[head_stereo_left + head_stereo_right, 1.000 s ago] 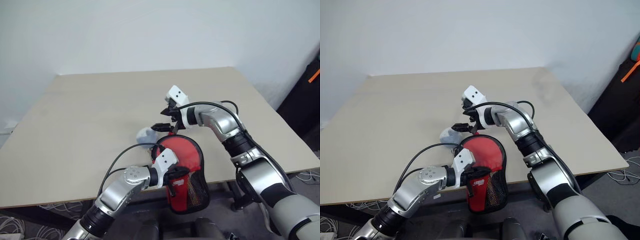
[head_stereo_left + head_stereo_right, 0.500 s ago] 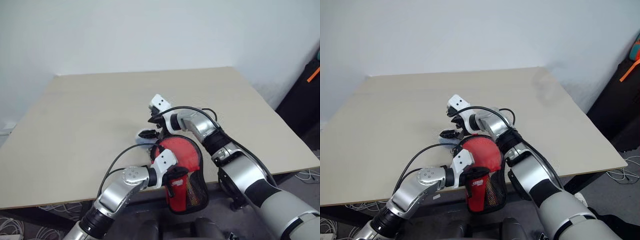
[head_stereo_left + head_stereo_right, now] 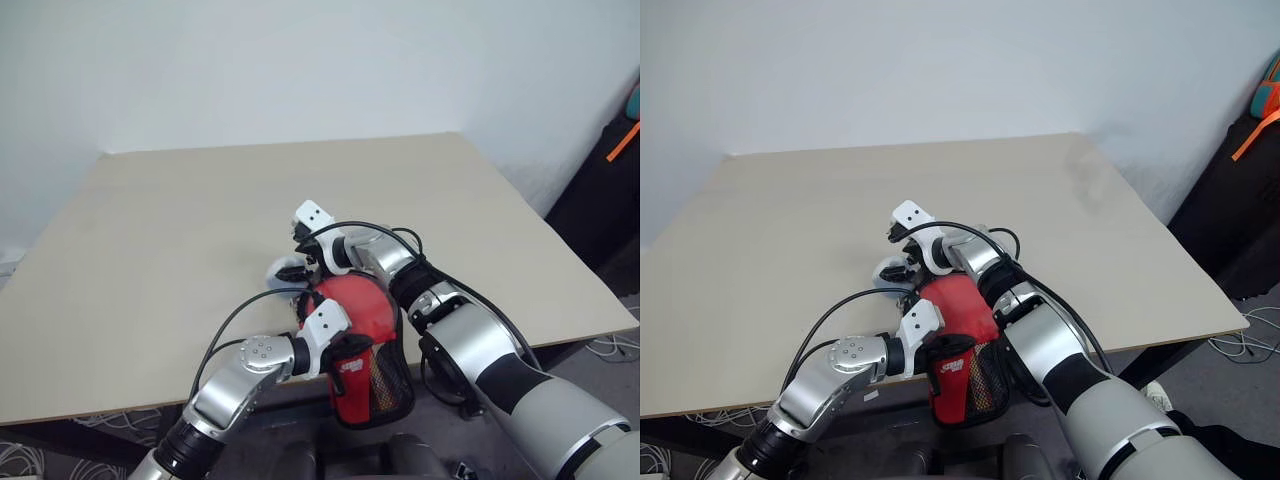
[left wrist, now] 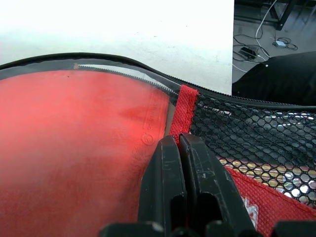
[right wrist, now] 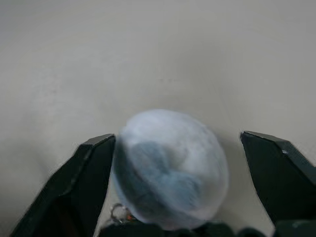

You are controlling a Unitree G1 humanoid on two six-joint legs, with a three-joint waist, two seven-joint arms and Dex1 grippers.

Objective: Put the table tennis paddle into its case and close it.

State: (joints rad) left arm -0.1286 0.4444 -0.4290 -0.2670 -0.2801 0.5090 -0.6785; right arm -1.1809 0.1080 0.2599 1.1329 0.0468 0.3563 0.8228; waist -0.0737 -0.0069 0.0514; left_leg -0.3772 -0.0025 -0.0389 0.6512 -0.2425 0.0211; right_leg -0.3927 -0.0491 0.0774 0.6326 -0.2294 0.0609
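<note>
Red-rubber table tennis paddle [image 3: 355, 305]: inside the case [image 3: 375, 375], overhanging the table [image 3: 150, 250] front edge. Left gripper [image 4: 178, 163] pinched on the case; right gripper [image 5: 182, 173] spread astride a grey-blue lump [image 5: 170, 168]. Zipper apparently unclosed.

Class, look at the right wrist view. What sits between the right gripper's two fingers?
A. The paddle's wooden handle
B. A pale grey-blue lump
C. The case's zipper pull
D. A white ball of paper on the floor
B: the pale grey-blue lump lies on the table between the spread fingers of the right gripper; one finger looks close to it, the other stands clear.
</note>
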